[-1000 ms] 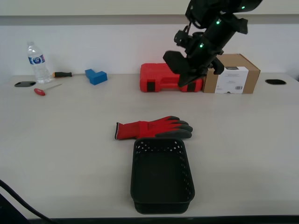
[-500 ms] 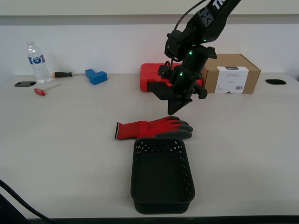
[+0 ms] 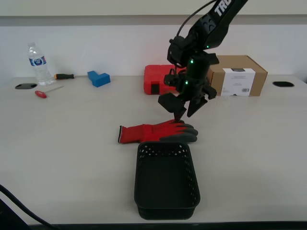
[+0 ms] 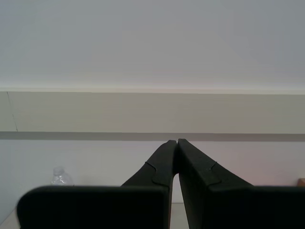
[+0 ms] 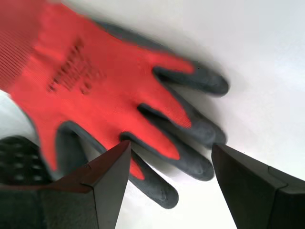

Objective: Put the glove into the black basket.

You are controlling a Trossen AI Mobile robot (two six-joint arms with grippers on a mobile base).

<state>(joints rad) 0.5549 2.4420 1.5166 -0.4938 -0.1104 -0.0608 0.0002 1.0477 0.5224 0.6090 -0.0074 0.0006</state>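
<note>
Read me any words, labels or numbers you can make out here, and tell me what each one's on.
"TRO": white letters on the arm, cut off by the frame edge.
Label on the cardboard box: too small to read.
Label on the water bottle: too small to read.
Dark print on the glove: blurred, unreadable.
Nothing else carries text.

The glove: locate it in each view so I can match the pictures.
Exterior view: glove flat on the table, just behind the black basket.
First wrist view: glove fills the frame.
Second wrist view: not in it.
Shared landmark: the black basket.
</note>
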